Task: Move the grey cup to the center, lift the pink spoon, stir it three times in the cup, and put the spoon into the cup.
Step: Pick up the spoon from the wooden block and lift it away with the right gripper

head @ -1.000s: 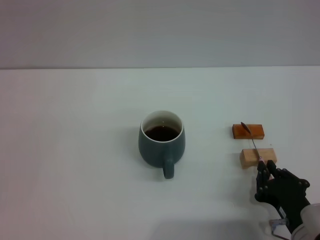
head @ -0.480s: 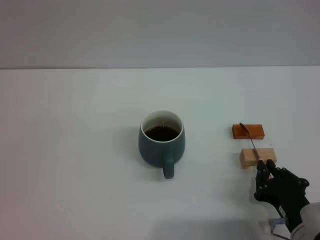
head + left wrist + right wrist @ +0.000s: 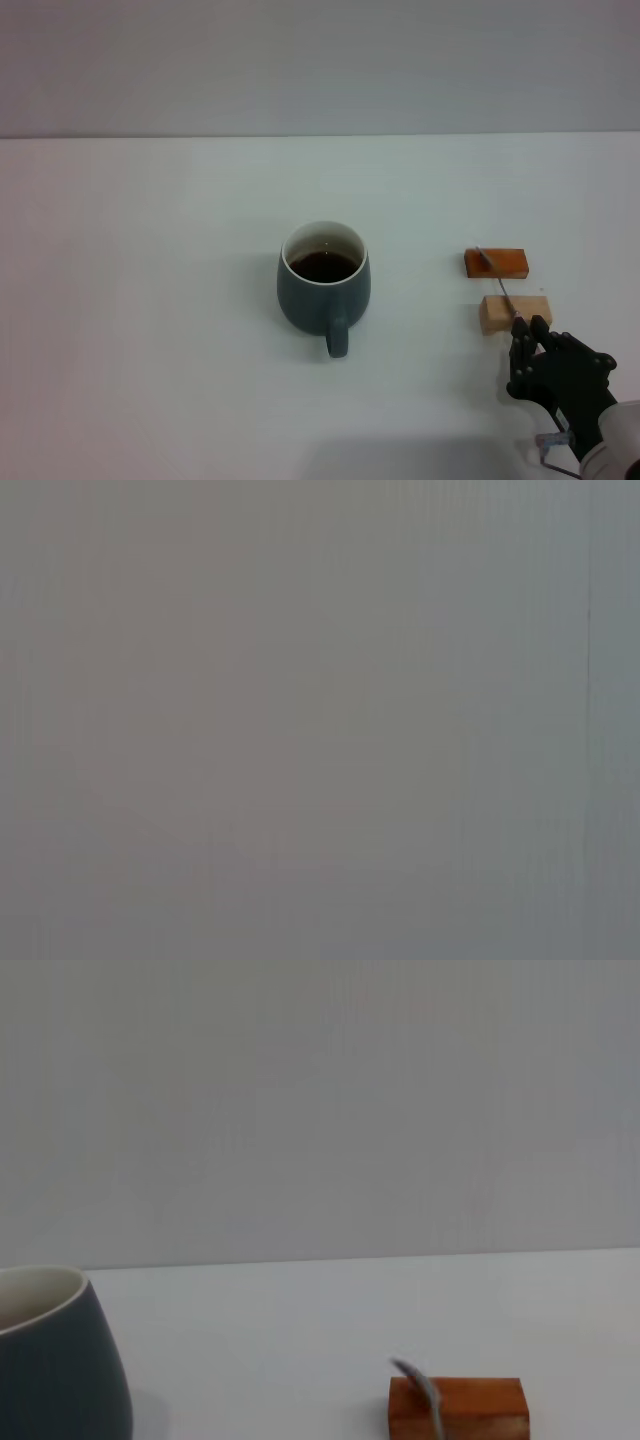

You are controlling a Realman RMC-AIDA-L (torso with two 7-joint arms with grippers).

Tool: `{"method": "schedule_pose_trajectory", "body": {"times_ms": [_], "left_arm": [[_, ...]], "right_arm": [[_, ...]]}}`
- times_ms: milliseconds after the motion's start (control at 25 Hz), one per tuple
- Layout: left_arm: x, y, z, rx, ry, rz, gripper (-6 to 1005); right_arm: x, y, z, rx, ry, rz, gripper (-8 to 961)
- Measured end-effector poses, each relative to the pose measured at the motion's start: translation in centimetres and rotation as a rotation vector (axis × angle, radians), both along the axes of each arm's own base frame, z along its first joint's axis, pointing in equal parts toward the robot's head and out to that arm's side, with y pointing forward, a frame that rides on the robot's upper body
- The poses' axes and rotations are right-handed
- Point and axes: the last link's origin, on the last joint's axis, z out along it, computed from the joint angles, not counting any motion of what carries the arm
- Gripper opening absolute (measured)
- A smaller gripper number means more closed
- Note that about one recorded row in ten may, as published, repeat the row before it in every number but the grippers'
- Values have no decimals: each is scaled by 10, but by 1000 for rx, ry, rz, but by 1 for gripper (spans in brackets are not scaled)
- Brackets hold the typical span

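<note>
The right claw [image 3: 531, 325] is black and sits at the near right corner of the white desk [image 3: 150, 300]; its fingers are closed on the handle end of the pink spoon [image 3: 497, 283], so the pink part is hidden by the fingers; the thin grey stem runs away from the claw, over the tan wooden block [image 3: 515, 314] that lies just past the fingertips, and the small spoon bowl is over the orange-brown block [image 3: 496, 262] a bit farther back; I cannot tell if the spoon touches the blocks or is a little above them; the two blocks lie one behind the other with a small gap between them.

The grey cup [image 3: 323, 285] stands upright well to the left of the claw, near the middle of the desk; it is round and dark on the outside and white inside; dark drink fills part of it; its loop handle points to the near edge of the desk.

In the right wrist view the cup [image 3: 60, 1360] shows at one edge and the orange-brown block [image 3: 458, 1408] with the spoon bowl [image 3: 420, 1385] over it is near the other.

The desk is plain white; behind it is a pale grey wall [image 3: 320, 65].

The left claw is not seen; the left wrist view shows only flat grey.
</note>
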Motion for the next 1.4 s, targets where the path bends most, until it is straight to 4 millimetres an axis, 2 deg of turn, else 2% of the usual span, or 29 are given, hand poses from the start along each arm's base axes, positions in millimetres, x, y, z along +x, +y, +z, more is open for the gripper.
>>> {"method": "schedule_pose_trajectory", "body": {"times_ms": [440, 1400], "left_arm": [[1, 1, 0, -1, 0, -2, 46], [-1, -2, 0, 6, -6, 6, 47]], "right_arm": [[2, 1, 2, -3, -6, 1, 149], [2, 4, 0, -49, -17, 18, 238]]}}
